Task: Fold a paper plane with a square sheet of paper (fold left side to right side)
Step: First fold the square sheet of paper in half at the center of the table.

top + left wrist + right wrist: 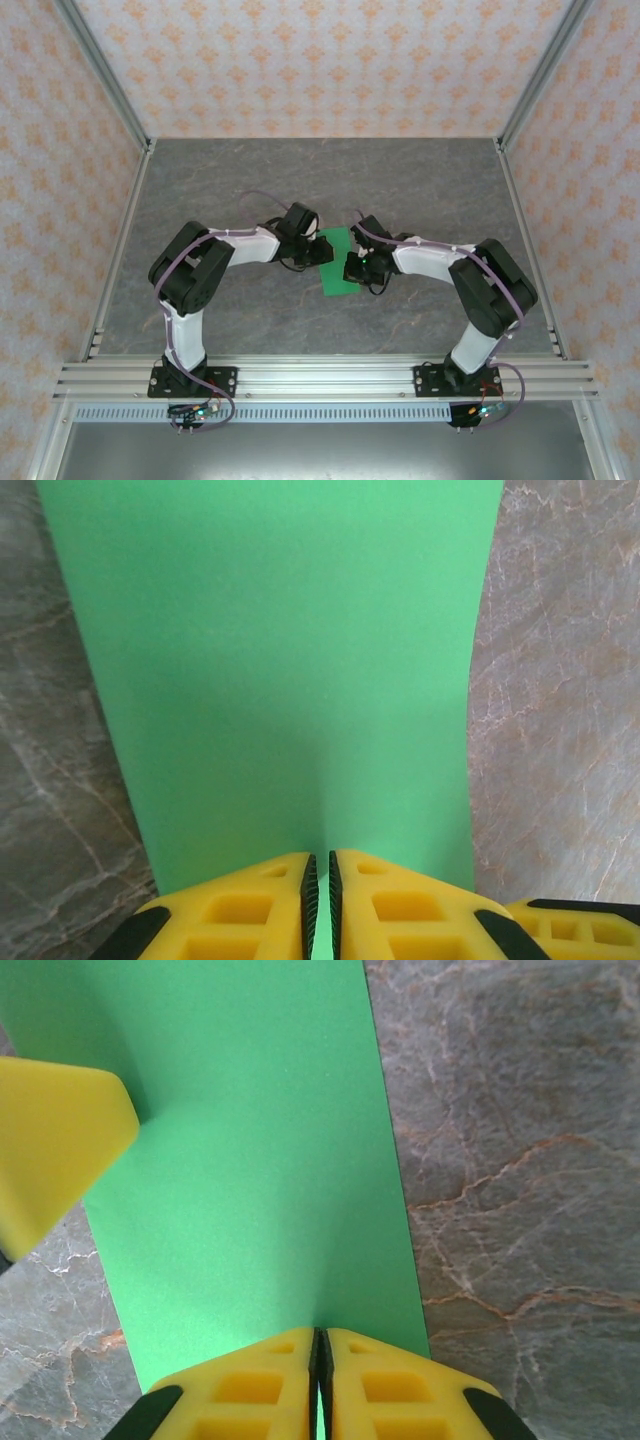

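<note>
**Two pinches on one thin sheet: tear, slip or crooked crease**

The left gripper [320, 865] is still slightly open over the green sheet of paper [270, 670], with a sliver of green showing between its dark pads. The right gripper [320, 1338] is clamped on an edge of the sheet. In the right wrist view a yellow finger [60, 1150] of the left gripper reaches over the sheet's left side, so the two grippers are near each other.

From above, the sheet lies between the two grippers, over the middle of the grey marbled table [250, 170]. It looks narrower than it is long there. I cannot tell whether that is a fold or a lifted curl.

- **Tear:** the likeliest trouble is the grippers drawing apart across the sheet, since paper this thin would rip at either pinch.
- **Buckle:** if they close toward each other instead, the sheet would buckle and take a stray crease.
- **Slip:** the right gripper's hold is only at the sheet's margin, so a quick swing could pull it free.
- **Skew:** unequal travel of the two grips would bring the sheet's left edge down askew on its right edge, and the fold would be crooked.
</note>
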Robot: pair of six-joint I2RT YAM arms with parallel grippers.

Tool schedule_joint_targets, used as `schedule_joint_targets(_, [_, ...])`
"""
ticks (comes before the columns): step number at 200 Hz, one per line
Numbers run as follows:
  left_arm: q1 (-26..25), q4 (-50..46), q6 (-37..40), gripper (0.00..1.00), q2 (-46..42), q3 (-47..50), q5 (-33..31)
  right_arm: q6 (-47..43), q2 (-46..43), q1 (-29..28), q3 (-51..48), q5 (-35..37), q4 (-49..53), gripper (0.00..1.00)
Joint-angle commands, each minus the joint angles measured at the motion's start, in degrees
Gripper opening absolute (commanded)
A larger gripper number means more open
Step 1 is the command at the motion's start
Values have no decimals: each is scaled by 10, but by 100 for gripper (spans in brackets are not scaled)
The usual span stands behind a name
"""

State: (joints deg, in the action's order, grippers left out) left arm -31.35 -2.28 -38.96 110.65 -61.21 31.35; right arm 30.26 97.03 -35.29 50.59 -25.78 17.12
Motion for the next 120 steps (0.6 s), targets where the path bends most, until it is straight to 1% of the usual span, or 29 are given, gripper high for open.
schedule_joint_targets(1, [28,-32,16,17,22,-18,-51,-12,29,-2,-16,51,86,12])
schedule_joint_targets(74, [63,-71,35,17,65,-88,-72,-16,29,-2,-24,47,87,12])
schedule_joint_targets(120, [89,-92,44,17,93,-144,-72,-15,25,-2,-30,43,85,12])
